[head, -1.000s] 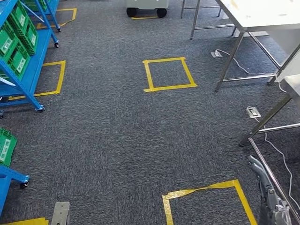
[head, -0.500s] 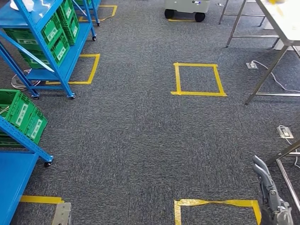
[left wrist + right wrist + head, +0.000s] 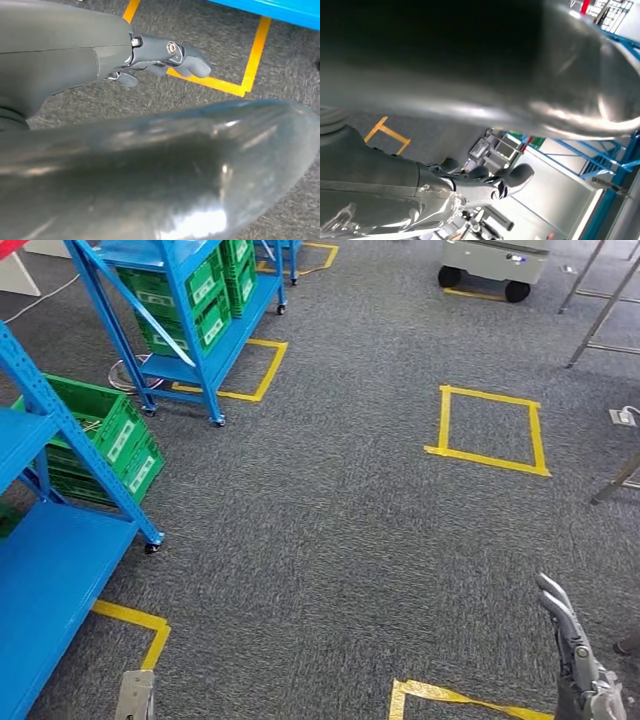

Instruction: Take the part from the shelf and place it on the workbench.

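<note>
The floor (image 3: 332,540) is rough grey carpet with yellow tape squares (image 3: 489,428). Blue metal shelves (image 3: 45,570) on wheels hold green plastic bins (image 3: 113,445); the part's spot cannot be told. The right hand (image 3: 577,660) hangs low, fingers nearly straight, holding nothing. The left hand (image 3: 158,55) hangs empty too, fingers loose.

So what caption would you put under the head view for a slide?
Robot's view of grey carpet with yellow tape squares, blue shelves holding green bins, right hand empty.
</note>
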